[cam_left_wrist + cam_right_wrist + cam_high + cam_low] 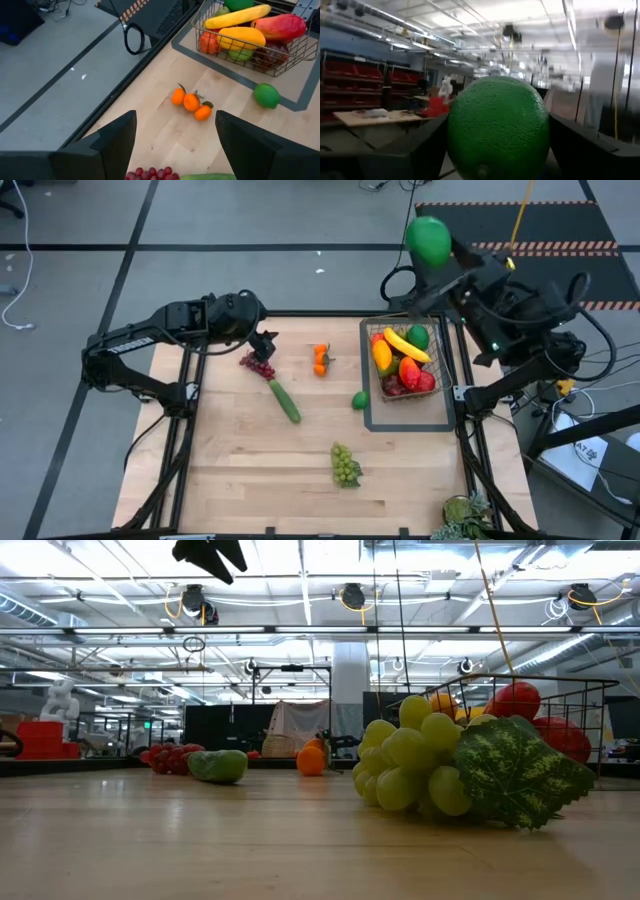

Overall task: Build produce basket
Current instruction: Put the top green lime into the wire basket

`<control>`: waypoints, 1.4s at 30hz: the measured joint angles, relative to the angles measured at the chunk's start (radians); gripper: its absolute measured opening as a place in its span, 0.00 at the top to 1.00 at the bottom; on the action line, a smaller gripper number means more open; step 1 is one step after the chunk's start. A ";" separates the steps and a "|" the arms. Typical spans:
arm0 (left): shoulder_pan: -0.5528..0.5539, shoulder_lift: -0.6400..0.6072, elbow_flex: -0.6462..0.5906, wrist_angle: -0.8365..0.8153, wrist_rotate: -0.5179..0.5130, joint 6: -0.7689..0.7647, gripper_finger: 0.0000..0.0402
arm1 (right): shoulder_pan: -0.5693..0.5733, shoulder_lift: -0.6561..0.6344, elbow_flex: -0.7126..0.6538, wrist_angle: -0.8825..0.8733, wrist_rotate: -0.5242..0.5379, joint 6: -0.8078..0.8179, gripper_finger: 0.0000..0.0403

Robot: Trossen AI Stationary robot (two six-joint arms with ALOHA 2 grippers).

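Lime [498, 127] sits clamped between the right gripper's [432, 244] jaws, arm raised beyond the basket [412, 392], while the left gripper [264, 344] hangs open above the purple grapes [257, 364].

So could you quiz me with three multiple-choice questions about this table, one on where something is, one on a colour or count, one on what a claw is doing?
1. Where do the green grapes lie?
A. in the basket
B. on the bare wood near the table's front edge
C. under the left gripper

2. What colour is the round fruit in the right gripper?
A. green
B. red
C. orange

3. How is the left gripper?
A. shut on the cucumber
B. shut on the oranges
C. open and holding nothing, above the purple grapes

Answers:
1 B: the high view shows them alone on the wood, well away from the basket.
2 A: the right wrist view shows a green lime between its fingers.
3 C: the left wrist view shows nothing held between its spread fingers.
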 joint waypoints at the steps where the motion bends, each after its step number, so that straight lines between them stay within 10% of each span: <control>1: 0.000 0.000 0.000 0.000 0.000 0.000 0.33 | 0.008 0.000 0.000 -0.009 0.031 0.050 0.25; 17: 0.000 0.000 0.000 -0.010 0.006 -0.004 0.33 | 0.186 0.029 -0.009 -0.036 0.509 0.480 0.25; 34: -0.053 0.000 0.000 -0.196 0.033 -0.100 0.33 | 0.145 0.057 -0.185 -0.272 0.131 1.256 0.25; 42: -0.078 0.000 0.000 -0.200 0.032 -0.137 0.33 | 0.004 0.067 -0.185 -0.591 -0.469 1.721 0.25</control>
